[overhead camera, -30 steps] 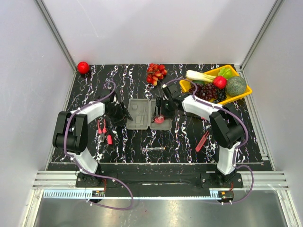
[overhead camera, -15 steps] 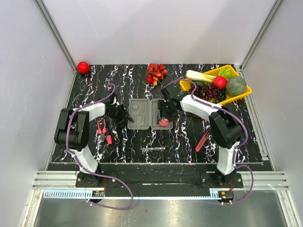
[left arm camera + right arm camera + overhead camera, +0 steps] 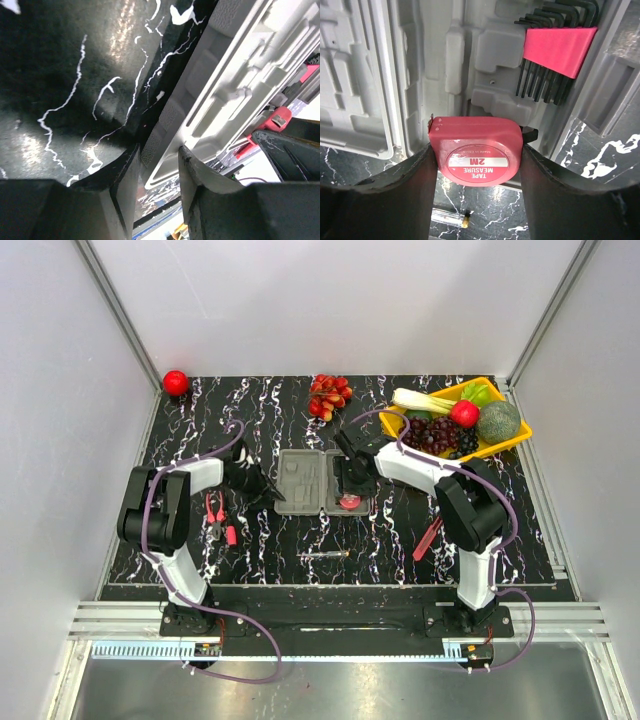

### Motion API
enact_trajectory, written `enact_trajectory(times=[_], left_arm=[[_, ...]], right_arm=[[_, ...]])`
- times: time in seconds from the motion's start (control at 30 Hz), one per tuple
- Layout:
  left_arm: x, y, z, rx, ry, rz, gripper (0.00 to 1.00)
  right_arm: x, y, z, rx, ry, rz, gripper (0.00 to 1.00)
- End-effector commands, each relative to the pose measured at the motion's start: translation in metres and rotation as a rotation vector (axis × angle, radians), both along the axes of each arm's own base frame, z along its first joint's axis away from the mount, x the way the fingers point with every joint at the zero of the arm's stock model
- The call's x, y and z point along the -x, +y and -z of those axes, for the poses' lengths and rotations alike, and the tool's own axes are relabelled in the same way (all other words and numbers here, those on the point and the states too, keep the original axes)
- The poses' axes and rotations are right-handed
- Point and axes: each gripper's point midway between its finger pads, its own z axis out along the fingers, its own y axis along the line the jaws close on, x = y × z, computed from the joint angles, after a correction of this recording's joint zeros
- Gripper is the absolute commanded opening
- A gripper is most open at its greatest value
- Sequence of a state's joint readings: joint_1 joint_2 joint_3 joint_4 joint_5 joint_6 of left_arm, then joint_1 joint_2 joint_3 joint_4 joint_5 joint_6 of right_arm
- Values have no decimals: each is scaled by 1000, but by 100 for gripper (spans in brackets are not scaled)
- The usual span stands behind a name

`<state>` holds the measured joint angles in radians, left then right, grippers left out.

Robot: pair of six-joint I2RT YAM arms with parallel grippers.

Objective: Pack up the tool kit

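While my right gripper (image 3: 477, 150) clamps the tape measure (image 3: 477, 162), tilt could jam it at five o'clock in the tool kit (image 3: 298, 480). Left gripper (image 3: 157, 150): I cannot tell.

The red tape measure (image 3: 477, 156) label reads "TAPE MEASURE 2M" and "Made in China".

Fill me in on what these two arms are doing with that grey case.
They are packing a tool kit. The right gripper holds the red tape measure at the near edge of the open grey case, where a set of hex keys already sits. The left gripper has its fingers either side of the case's left edge; whether it grips is unclear. The pliers, the screwdriver and a red-handled tool lie on the table, not yet packed.
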<state>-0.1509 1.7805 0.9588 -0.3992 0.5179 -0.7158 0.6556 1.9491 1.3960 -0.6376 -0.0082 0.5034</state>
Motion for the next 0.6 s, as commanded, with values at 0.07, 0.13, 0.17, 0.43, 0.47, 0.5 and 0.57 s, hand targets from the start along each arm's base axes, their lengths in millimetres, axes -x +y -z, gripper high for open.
enact_trajectory(times=[0.07, 0.13, 0.17, 0.43, 0.47, 0.5, 0.57], left_arm=[[18, -3, 27, 12, 102, -15, 30], [20, -4, 29, 24, 118, -29, 22], [21, -5, 30, 31, 123, -34, 18], [22, -4, 34, 22, 139, -71, 0], [21, -3, 34, 18, 137, -73, 0], [21, -3, 34, 17, 136, -73, 0], [22, -4, 35, 19, 141, -71, 0]], right_arm=[[-5, -8, -6, 75, -47, 10, 35], [-4, -11, -4, 91, -49, 25, 35], [-2, -15, -3, 103, -45, 33, 35], [3, -25, -3, 116, -63, 67, 38], [5, -27, -2, 119, -61, 64, 38], [6, -28, -2, 123, -68, 60, 40], [6, -31, -3, 130, -81, 59, 41]])
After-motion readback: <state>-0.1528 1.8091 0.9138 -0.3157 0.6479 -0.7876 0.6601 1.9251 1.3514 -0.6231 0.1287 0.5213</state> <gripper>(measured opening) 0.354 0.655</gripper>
